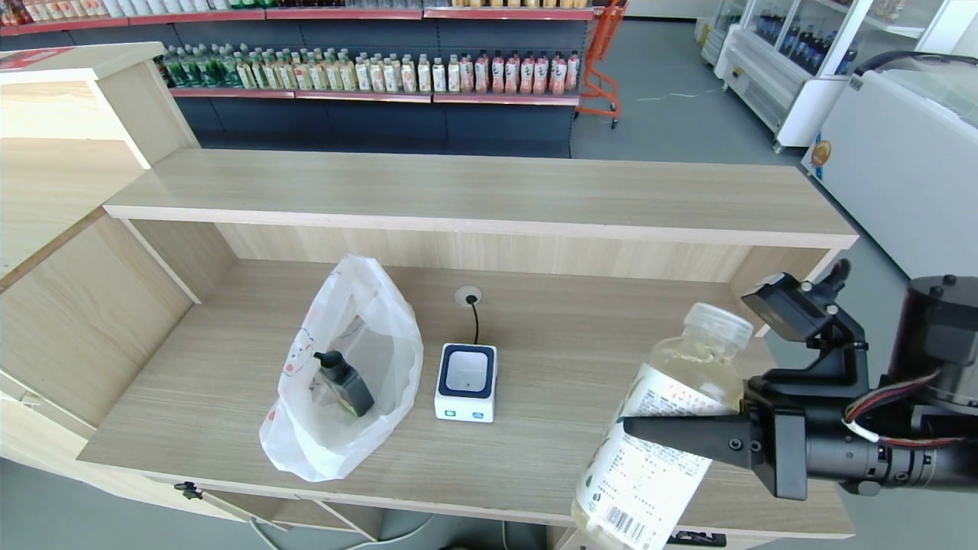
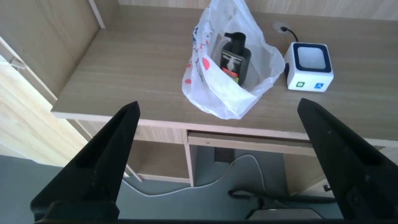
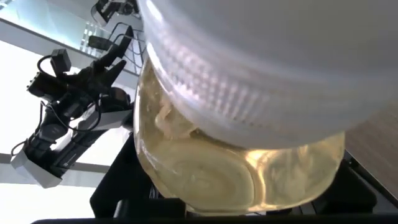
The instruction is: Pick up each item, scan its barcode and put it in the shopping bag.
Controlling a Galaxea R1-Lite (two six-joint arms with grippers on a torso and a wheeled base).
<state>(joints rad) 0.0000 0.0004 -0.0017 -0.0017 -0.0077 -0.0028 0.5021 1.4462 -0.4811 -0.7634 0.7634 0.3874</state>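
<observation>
The left gripper (image 2: 214, 165) hangs out in front of the wooden counter (image 1: 550, 359), on the near side of the barcode scanner (image 1: 466, 380). Its two dark fingers (image 2: 93, 168) are spread wide with nothing between them.

Just left of the scanner, and nearly touching it, the white plastic shopping bag (image 1: 340, 374) lies with its mouth gaping upward. The bag carries a small cartoon print with red marks, and any lettering on it is too small to read. Inside it a dark pump bottle (image 1: 344, 382) leans at a tilt, and its front label (image 2: 231, 62) shows a light panel with a red patch. The wording on that label cannot be made out.

The scanner is a white box with a dark blue frame around its window. Its front face has a green mark and a blue mark. A black cable (image 1: 474, 321) runs from its back to a round grommet (image 1: 467, 295) in the counter just behind it.

Well to the right of the scanner, above the counter's near right corner, the right gripper (image 1: 649, 428) pinches a clear drink bottle (image 1: 672, 374) by the middle. The bottle is tilted, with its white cap pointing up and away from the scanner. It holds pale yellow liquid (image 3: 249, 180). Its white label has green artwork and blocks of fine print too small to read, and the barcode (image 1: 623, 523) sits near the base, facing upward.
</observation>
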